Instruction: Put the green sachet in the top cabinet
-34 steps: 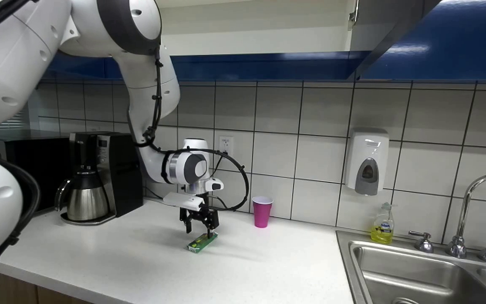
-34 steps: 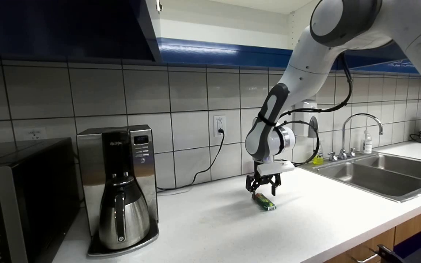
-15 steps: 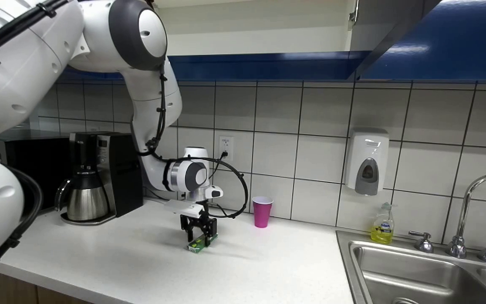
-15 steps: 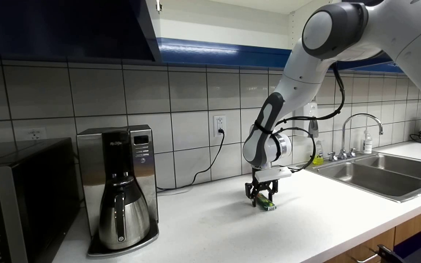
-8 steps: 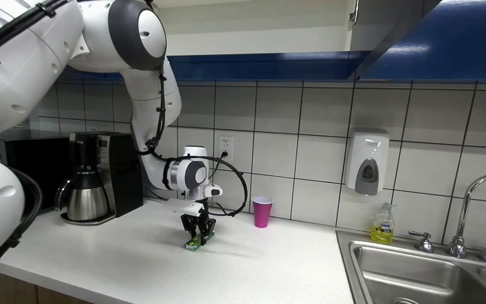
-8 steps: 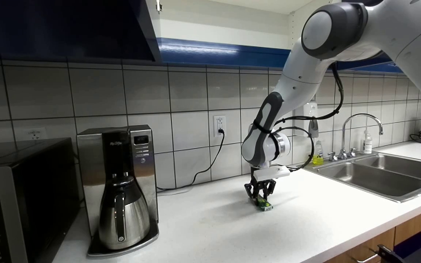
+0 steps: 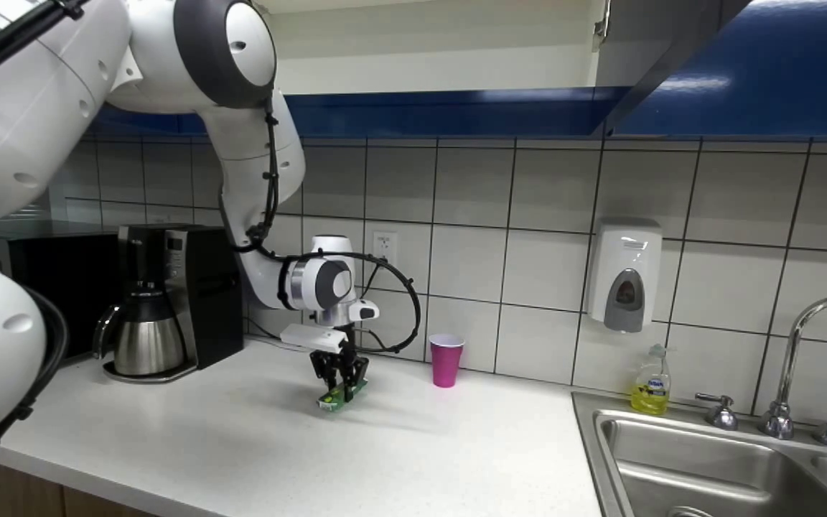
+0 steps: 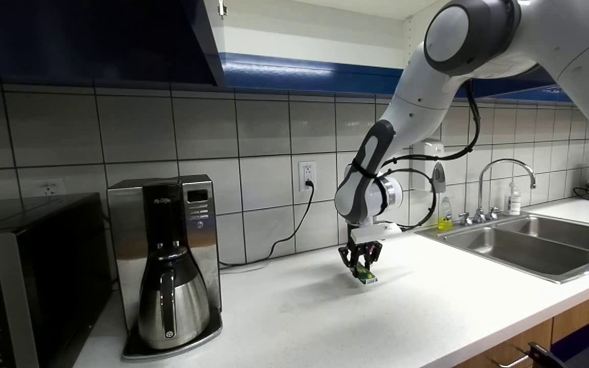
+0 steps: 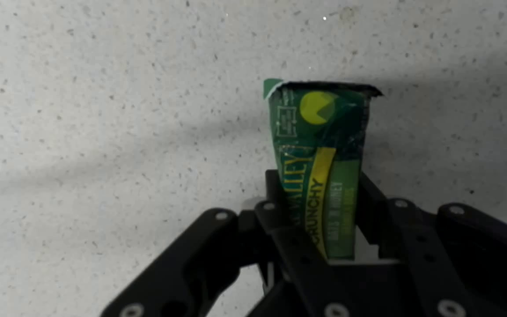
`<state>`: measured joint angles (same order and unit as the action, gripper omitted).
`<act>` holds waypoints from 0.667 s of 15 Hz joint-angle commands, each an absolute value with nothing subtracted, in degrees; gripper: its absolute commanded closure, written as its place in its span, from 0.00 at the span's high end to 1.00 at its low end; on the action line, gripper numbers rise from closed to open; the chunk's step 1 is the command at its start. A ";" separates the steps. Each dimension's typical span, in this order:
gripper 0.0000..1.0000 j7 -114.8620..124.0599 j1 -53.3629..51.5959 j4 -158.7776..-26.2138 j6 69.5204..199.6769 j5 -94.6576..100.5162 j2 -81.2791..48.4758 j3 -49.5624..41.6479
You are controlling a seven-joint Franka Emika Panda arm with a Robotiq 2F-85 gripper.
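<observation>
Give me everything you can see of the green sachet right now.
The green sachet is an oblong packet that looks like glossy, wrinkled film: dark green, with a lighter green panel, a yellow-green round mark and a yellow band reading CRUNCHY. Its printed face is turned up. The gripper is closed on its long sides, leaving both ends jutting out; one end shows a dark edge. It appears just above the white countertop, though the gap is hard to judge.

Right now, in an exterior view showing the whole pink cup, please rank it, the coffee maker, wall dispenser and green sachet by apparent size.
Coffee maker
Wall dispenser
Pink cup
Green sachet, partly hidden by the gripper
</observation>
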<state>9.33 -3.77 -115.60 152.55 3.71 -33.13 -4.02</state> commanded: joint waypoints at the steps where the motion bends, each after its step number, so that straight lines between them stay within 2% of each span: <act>1: 0.16 11.75 -5.93 -117.14 147.64 4.56 -26.44 -5.30; 10: 0.16 15.57 -8.29 -127.48 140.08 6.76 -10.61 -3.61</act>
<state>12.30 -7.66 -120.99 142.81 4.61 -17.84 -4.31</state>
